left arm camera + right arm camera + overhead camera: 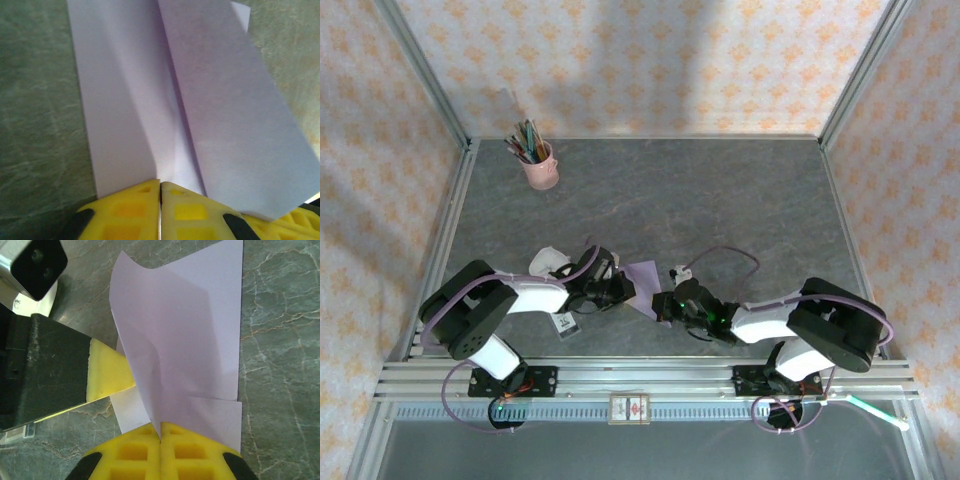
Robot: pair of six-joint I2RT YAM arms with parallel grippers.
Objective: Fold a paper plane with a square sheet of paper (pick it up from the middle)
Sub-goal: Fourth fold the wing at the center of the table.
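Between both arms, near the grey marbled desk's [720, 200] front edge, the thin lavender square sheet of paper [642, 282] sits part-folded (one flap raised). The left claw [160, 184] and right claw [160, 429] each pinch its edge. Even tension should give a straight crease.

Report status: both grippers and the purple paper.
Left gripper shut on purple paper. Right gripper shut on its other end. Paper partly folded, creased. Pen cup far back, clear.
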